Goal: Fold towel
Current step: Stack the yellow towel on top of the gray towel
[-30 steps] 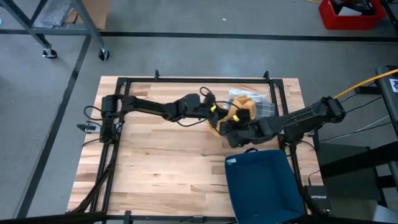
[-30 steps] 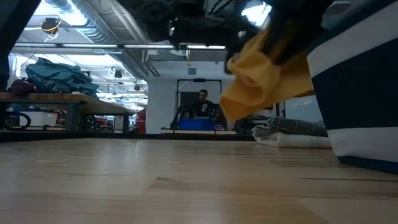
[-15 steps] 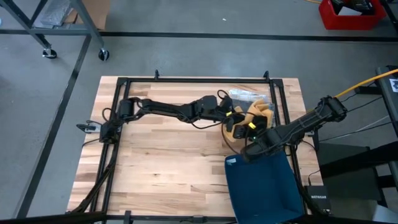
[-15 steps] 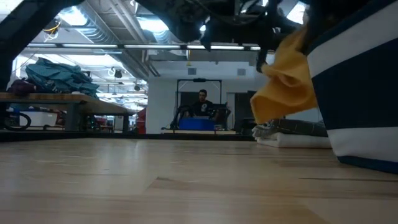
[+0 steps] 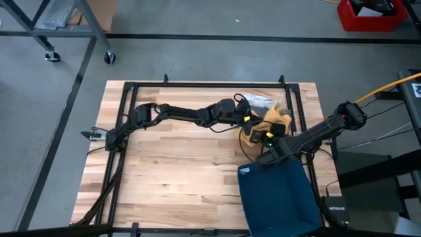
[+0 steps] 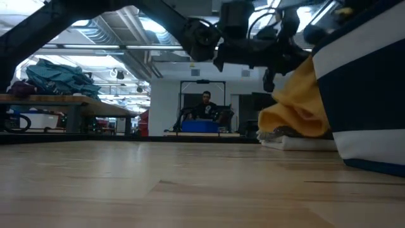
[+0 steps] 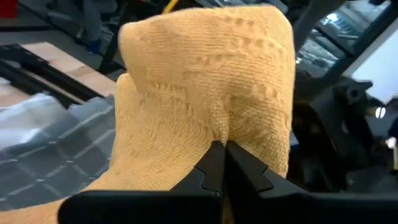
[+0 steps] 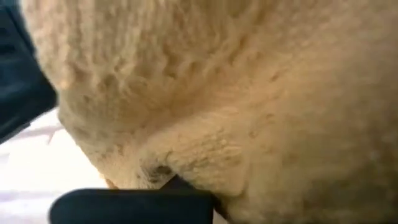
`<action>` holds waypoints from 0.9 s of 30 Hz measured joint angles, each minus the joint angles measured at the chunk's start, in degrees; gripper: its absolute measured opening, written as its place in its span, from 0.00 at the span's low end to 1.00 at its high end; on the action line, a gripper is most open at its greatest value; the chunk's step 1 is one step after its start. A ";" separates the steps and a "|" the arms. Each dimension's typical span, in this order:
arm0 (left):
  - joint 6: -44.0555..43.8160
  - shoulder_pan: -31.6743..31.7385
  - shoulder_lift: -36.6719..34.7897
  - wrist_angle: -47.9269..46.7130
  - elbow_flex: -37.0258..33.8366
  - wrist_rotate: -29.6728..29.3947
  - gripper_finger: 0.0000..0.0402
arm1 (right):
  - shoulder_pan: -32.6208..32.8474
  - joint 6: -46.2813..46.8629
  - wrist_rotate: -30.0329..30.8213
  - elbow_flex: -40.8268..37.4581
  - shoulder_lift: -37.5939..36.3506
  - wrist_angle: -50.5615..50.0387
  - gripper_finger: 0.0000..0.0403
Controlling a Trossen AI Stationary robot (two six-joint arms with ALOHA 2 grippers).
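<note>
- Navy bin [image 5: 275,196]: a dark blue container with a white band, at the table's near right edge. In the high view its opening appears dark; whether anything lies inside cannot be told. In the low view its wall [image 6: 367,88] fills the right side.
- Wooden table [image 5: 177,164]: bare butcher-block surface to the left of the bin.
- Right gripper [image 5: 266,139]: just beyond the bin's far rim, its 2 fingers closed on a fold of the yellow towel [image 5: 263,125]; the right wrist view shows the cloth [image 8: 249,93] bunched over the pinched fingertips.
- Left gripper [image 5: 248,121]: reaching across from the table's left side, its 2 fingers pressed together on the towel's left part; in the left wrist view the cloth [image 7: 205,99] rises from the closed tips.
- Yellow towel: held bunched between both grippers at the far right of the table, its long axis not readable while crumpled; in the low view it hangs down [image 6: 297,107] with its lower edge resting on a grey folded cloth [image 6: 297,136].
- Grey checked cloth [image 5: 260,103]: lying flat beyond the towel, near the far edge.
- Background: a person [image 6: 205,107] seated behind a blue crate, well beyond the table.
</note>
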 joint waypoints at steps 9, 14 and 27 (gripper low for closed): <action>1.81 3.79 2.96 -0.16 -0.04 -0.93 0.01 | -6.47 -1.56 0.99 -9.45 0.02 12.43 0.11; 6.58 5.62 2.91 -1.12 -0.04 -2.62 0.01 | -8.90 -1.71 0.99 -10.85 0.01 13.98 0.13; 14.83 6.29 2.91 -1.48 -0.06 -2.65 0.01 | -13.31 -9.55 -4.57 -10.48 0.00 20.00 0.14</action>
